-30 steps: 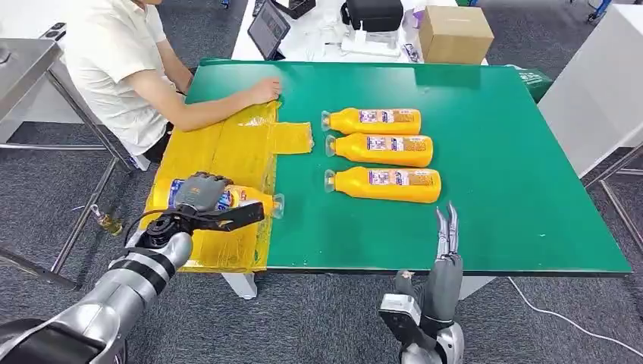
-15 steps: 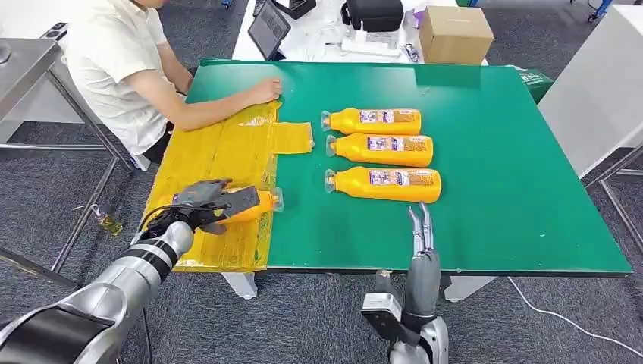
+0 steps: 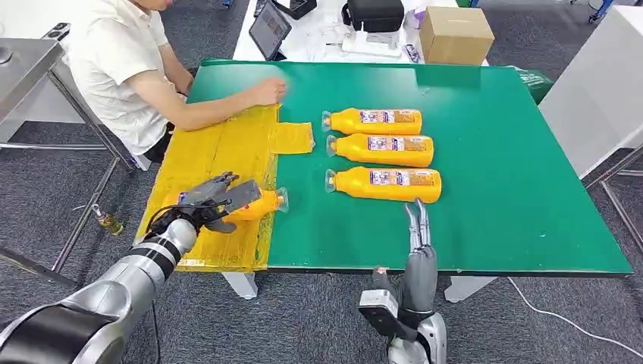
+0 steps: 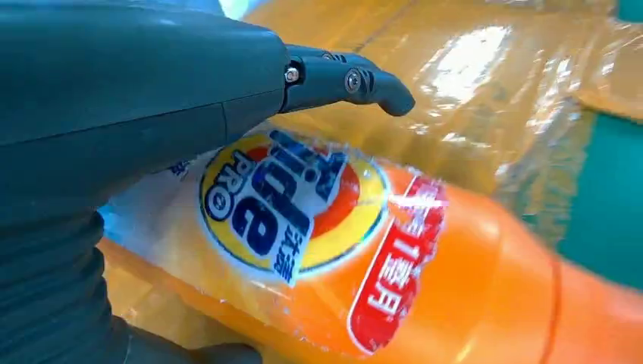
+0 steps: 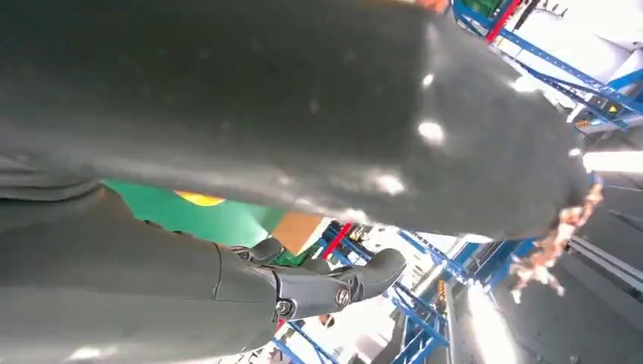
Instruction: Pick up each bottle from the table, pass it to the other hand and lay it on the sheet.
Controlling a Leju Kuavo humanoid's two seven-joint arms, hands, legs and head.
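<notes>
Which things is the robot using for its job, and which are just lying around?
For the job:
- bottle on the sheet, under the left hand
- three bottles waiting on the green table: far, middle, near
- yellow sheet
- right hand

Just lying about:
- cardboard box
- tablet
- black bag

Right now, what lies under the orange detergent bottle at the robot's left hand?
The crinkled yellow plastic sheet lies under the orange detergent bottle. The left hand covers the bottle's rear, so the contact there is hidden.
</notes>
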